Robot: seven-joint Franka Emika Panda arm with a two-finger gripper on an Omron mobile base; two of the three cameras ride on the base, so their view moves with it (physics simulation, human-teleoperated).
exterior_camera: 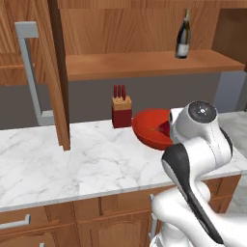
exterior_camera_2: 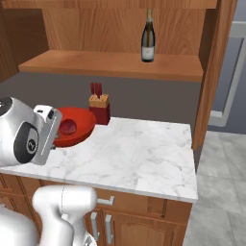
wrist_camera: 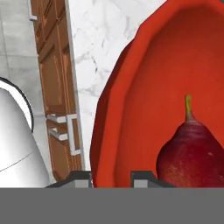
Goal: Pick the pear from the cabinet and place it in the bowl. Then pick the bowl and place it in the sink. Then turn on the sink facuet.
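Observation:
The glossy red bowl (exterior_camera: pixel 150 129) (exterior_camera_2: pixel 80 121) (wrist_camera: pixel 131 109) is on the white marble counter beside the knife block. The dark red pear (wrist_camera: pixel 192 153) (exterior_camera_2: pixel 68 128) lies inside it, stem up in the hand view. My gripper (wrist_camera: pixel 111 177) is open around the bowl's near rim, one tip inside the wall and one outside. In the base views my white wrist covers the bowl's near side. The wood cabinet's shelf (exterior_camera: pixel 144 65) (exterior_camera_2: pixel 115 65) runs above, its door (exterior_camera: pixel 55 72) swung open. The sink and the sink facuet are out of view.
A knife block (exterior_camera: pixel 121 112) (exterior_camera_2: pixel 99 109) stands just behind the bowl. A wine bottle (exterior_camera: pixel 183 36) (exterior_camera_2: pixel 148 37) stands on the cabinet shelf. The marble counter (exterior_camera: pixel 87 159) (exterior_camera_2: pixel 139 153) stretches beside the bowl, with wooden drawers (wrist_camera: pixel 57 87) below its front edge.

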